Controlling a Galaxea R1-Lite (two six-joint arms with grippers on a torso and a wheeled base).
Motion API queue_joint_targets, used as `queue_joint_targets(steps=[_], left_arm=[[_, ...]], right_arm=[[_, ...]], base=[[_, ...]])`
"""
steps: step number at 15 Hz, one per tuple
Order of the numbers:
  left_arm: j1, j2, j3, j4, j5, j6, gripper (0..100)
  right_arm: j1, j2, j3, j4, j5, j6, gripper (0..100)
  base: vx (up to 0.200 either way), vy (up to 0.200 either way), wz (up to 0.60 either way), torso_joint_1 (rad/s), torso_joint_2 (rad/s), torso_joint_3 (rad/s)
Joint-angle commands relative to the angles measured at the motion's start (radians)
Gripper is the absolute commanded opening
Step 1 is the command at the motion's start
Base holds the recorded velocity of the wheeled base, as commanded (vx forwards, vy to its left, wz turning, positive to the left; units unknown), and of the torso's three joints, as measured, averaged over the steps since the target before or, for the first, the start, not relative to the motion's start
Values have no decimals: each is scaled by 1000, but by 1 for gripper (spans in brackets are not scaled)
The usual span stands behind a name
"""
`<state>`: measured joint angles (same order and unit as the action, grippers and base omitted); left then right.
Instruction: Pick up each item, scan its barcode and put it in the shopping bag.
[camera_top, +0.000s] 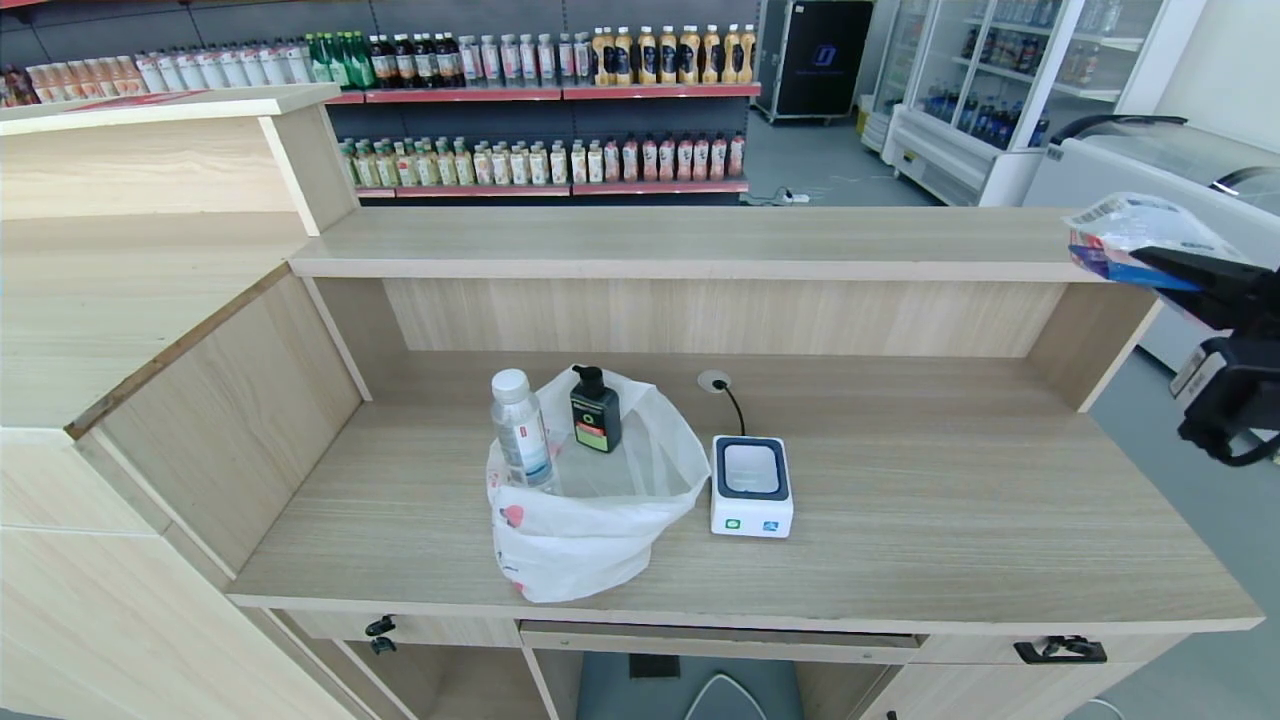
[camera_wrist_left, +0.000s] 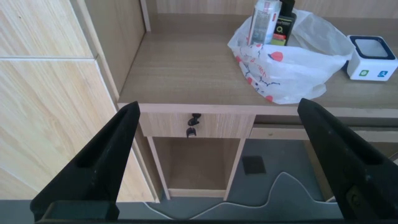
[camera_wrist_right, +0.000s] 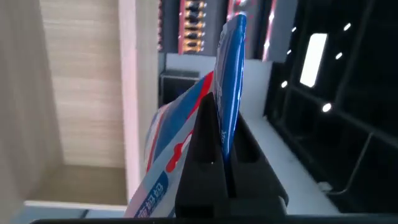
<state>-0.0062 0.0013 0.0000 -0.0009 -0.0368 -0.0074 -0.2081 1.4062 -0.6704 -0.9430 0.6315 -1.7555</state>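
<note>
Right claw is up high at the far right end of the table, above tabletop level, its fingers pressed together on a flat blue, red and white packet. In the right wrist view the packet stands edge-on, pinched in the right claw and sticking out past the tips.

Left claw is raised above tabletop level, out in front of the table's front edge, fingers spread wide apart with nothing between them. A drawer with a key in its lock lies just beyond it.

The white shopping bag is well apart from the right claw, down and to its left on the table, mouth open. The same shopping bag lies beyond the left claw, farther back on the tabletop. A clear water bottle and a dark pump bottle stand upright inside it, side by side. The white scanner sits just beside the bag, on the side nearer the right claw, its cable running back to a hole in the table.

Shelves of drinks line the room behind.
</note>
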Motion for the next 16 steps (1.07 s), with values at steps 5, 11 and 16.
queue_joint_targets(steps=[5,11,16], left_arm=[[0,0,0,1,0,0,100],[0,0,0,1,0,0,100],[0,0,0,-1,0,0,100]], right_arm=[[239,-115,164,-295,57,-268,0],[455,-197,229,-557,60,-381,0],[651,-191,249,-547,94,-576,0]], base=[[0,0,0,0,0,0],[0,0,0,0,0,0],[0,0,0,0,0,0]])
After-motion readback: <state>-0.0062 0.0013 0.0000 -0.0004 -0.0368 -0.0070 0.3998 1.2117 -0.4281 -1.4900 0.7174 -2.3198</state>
